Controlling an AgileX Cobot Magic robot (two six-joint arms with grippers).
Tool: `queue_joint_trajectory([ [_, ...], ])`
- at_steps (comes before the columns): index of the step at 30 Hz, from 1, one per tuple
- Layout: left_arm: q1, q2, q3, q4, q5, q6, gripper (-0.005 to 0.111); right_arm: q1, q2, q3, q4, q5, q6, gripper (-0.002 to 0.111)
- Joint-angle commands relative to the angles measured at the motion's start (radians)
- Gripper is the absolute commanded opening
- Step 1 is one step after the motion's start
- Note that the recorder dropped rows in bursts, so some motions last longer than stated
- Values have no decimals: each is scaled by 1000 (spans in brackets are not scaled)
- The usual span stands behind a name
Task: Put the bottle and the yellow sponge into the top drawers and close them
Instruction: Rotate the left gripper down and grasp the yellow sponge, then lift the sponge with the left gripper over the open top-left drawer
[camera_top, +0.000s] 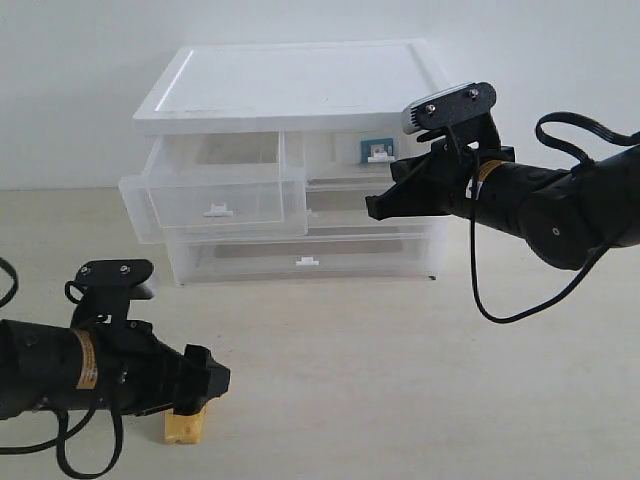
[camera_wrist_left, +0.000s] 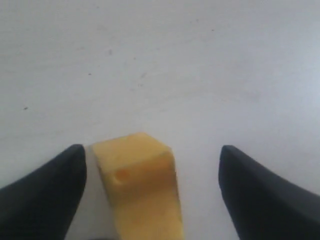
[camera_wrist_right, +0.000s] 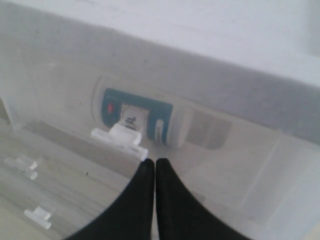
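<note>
Exterior view: white-topped cabinet (camera_top: 290, 85) at far centre. The top-right drawer (camera_top: 345, 150) looks pushed in flush or nearly so, and the bottle (camera_top: 377, 150) shows through its translucent front, blue label visible. The top-left drawer (camera_top: 215, 185) is pulled out and looks empty.

The right gripper (camera_top: 375, 208) sits just in front of the right-hand drawer fronts. In the right wrist view its fingers are pressed together, holding nothing, with the tips (camera_wrist_right: 152, 162) close by the drawer's tab handle (camera_wrist_right: 120, 136). The bottle (camera_wrist_right: 137, 117) lies on its side behind the plastic.

The yellow sponge (camera_top: 186, 426) is on the table (camera_top: 380, 380), near left, under the left gripper (camera_top: 215, 385). In the left wrist view the fingers are spread with the sponge (camera_wrist_left: 142, 190) between them, closer to one finger, and a thin gap shows, so it is not pinched yet.

Progress, as a judgement: the bottle half is done or almost done, and I can't confirm the right drawer is fully seated. Left to do: grasp the sponge, carry it to the open top-left drawer, drop it in, and push that drawer shut.
</note>
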Motion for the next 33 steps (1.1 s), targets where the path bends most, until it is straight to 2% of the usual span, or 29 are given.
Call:
queue_joint_trajectory([
  [1, -5, 64, -34, 39, 65, -7, 65, -12, 8, -23, 49, -22, 4, 0],
  [4, -5, 70, -34, 57, 65, -7, 49, -12, 8, -23, 49, -22, 0, 0],
  [9, -5, 38, -34, 132, 70, -5, 4, -12, 8, -23, 49, -22, -1, 0],
  [16, -5, -85, -3, 274, 77, -26, 4, -12, 8, -23, 49, -22, -4, 0],
  [19, -5, -200, 23, 392, 77, -73, 4, -12, 8, -23, 49, -22, -9, 0],
  [22, -5, -336, 41, 580, 36, -191, 4, -12, 8, -23, 49, -22, -11, 0],
  [24, -5, -418, 45, 710, -49, -288, 4, -12, 8, -23, 49, -22, -19, 0],
  [27, -5, -567, 18, 885, -314, -327, 4, -12, 8, -23, 49, -20, -23, 0],
  [28, -5, -597, -1, 909, -316, -327, 4, -12, 8, -23, 49, -20, -23, 0],
  [30, -5, -651, -73, 944, -154, -327, 4, -12, 8, -23, 49, -13, -23, 0],
  [31, -5, -654, -130, 944, -50, -270, 4, -12, 8, -23, 49, -4, -23, 0],
  [33, -5, -633, -185, 967, -40, -83, 4, -12, 8, -23, 49, 1, -23, 0],
])
